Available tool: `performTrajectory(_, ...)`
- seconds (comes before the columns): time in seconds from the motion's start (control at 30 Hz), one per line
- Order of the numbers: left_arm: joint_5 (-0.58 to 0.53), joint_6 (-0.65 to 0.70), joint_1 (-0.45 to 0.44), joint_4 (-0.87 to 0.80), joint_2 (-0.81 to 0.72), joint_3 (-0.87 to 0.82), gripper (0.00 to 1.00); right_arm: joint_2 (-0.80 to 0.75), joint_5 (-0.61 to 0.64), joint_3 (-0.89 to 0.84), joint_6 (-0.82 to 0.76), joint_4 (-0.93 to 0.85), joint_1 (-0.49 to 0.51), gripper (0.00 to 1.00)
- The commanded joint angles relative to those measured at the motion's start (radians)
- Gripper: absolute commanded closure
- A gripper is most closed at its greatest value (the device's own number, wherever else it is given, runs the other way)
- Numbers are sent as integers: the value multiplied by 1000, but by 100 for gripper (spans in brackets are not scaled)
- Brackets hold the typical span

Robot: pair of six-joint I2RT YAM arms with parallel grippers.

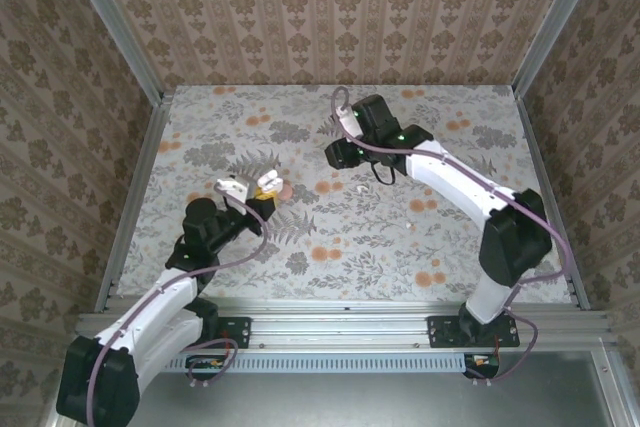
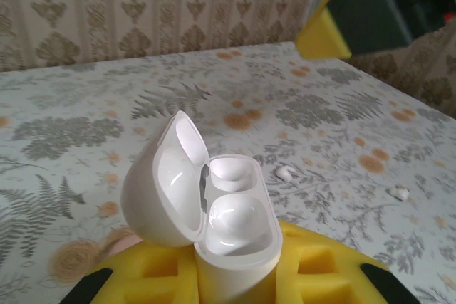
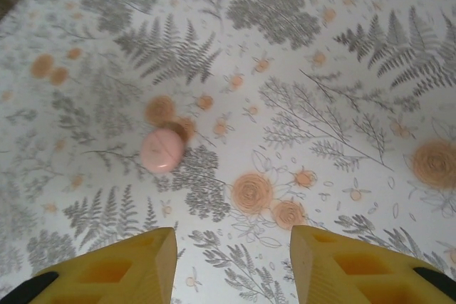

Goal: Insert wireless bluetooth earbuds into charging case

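Left tool [image 1: 262,185]: clamped on the charging case [image 2: 231,218], its lid flipped open at 10 o'clock.
Earbuds [image 2: 285,172]: loose on the counter, at 2 o'clock of the case, apart from it.
Right tool [image 3: 231,261]: jaws apart, empty; pink disc [image 3: 162,150] at 11 o'clock.
Counter [image 1: 450,247]: floral print.
Walls [image 1: 300,7]: patterned wallpaper.

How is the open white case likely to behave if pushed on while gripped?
The charging case looks glossy and rounded, so it may slip in the left pincer. Its hinged lid stands open and would probably swing if bumped.
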Motion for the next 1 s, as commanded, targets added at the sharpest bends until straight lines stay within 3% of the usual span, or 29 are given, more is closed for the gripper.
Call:
performTrajectory(0.0,-70,-33,17,-32,-39,-16,89,84,88,102,56,-176,-2,54)
performTrajectory(0.37,-79,-10,38,-82,-49,-6,89,384,217,407,77,-456,-4,51)
performTrajectory(0.7,-71,-17,41,-85,-50,1,89,485,162,495,-369,-612,-19,50)
performTrajectory(0.97,-69,-22,41,-79,-35,4,89,538,204,497,-549,-665,-38,48)
